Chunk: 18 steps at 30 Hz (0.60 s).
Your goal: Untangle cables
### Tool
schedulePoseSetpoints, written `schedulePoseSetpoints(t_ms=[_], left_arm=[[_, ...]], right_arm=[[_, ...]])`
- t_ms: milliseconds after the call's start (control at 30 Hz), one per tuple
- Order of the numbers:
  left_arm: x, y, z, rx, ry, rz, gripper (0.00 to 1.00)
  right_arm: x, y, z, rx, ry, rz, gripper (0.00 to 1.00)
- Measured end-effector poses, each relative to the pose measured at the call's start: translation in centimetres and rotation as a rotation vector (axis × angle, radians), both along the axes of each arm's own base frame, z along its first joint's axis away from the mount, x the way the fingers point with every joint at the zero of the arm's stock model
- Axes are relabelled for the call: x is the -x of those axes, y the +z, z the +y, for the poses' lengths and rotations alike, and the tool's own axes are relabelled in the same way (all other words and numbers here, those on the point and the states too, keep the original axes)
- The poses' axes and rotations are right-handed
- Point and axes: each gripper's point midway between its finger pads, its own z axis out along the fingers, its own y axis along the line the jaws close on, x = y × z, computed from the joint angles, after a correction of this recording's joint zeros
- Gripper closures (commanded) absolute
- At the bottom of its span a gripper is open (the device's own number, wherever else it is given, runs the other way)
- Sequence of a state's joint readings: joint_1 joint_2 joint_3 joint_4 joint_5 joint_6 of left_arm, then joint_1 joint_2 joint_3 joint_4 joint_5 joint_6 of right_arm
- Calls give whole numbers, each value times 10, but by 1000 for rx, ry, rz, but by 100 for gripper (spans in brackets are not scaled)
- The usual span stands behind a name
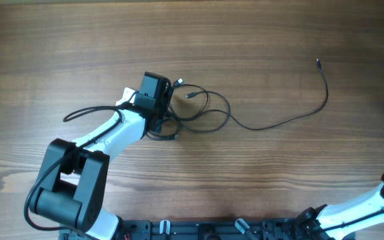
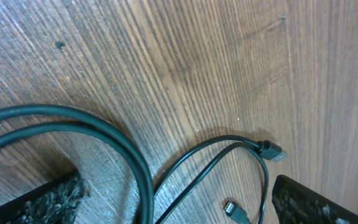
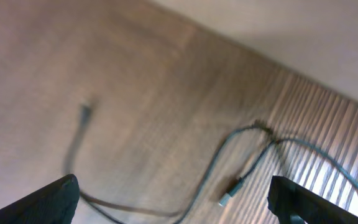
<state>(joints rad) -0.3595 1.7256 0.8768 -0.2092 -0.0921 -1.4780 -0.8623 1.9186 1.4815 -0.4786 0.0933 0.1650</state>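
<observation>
The cables [image 1: 182, 117] are gathered in a loose clump on the table [image 1: 279, 187]; one cord [image 1: 292, 119] is trailed out to the right of the clump, its plug tip [image 1: 318, 63] lying well apart. The left gripper [image 2: 176, 190] is set just over the clump, fingers spread wide, with loops seen between them but nothing clamped. The right gripper [image 3: 173, 193] is seen well right of the clump, also spread wide and holding nothing.

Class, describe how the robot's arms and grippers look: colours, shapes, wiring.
Both arms have white links and black joints: left arm, right arm. A black wire runs along the left one. The fingers are black with rough, grainy faces.
</observation>
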Motion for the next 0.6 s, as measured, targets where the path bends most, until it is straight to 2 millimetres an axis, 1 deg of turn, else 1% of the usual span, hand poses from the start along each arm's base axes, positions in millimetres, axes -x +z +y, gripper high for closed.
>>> schedulePoseSetpoints(t_ms=[67,100,133,167,200,233,300,333,367,467,500,567,600], left_arm=[[0,0,0,0,0,0,0],[0,0,0,0,0,0,0],[0,0,0,0,0,0,0],[0,0,0,0,0,0,0],[0,0,0,0,0,0,0],[0,0,0,0,0,0,0],[0,0,0,0,0,0,0],[0,0,0,0,0,0,0],[0,0,0,0,0,0,0],[0,0,0,0,0,0,0],[0,0,0,0,0,0,0],[0,0,0,0,0,0,0],[0,0,0,0,0,0,0]], right_arm=[[-4,31,2,40,-1,-66,0],[-5,52,5,64,-4,-107,0],[-5,65,8,74,-5,-136,0],[-5,70,9,74,-15,-151,0],[-4,100,20,97,-5,-206,0],[-5,116,28,102,3,-244,0],[-10,138,49,86,40,-300,0],[-18,144,65,61,81,-326,0],[-26,145,79,30,120,-343,0],[-61,138,138,-107,264,-376,0],[-75,135,168,-164,327,-377,0],[-94,132,214,-226,423,-373,1],[-102,128,241,-263,478,-364,0]])
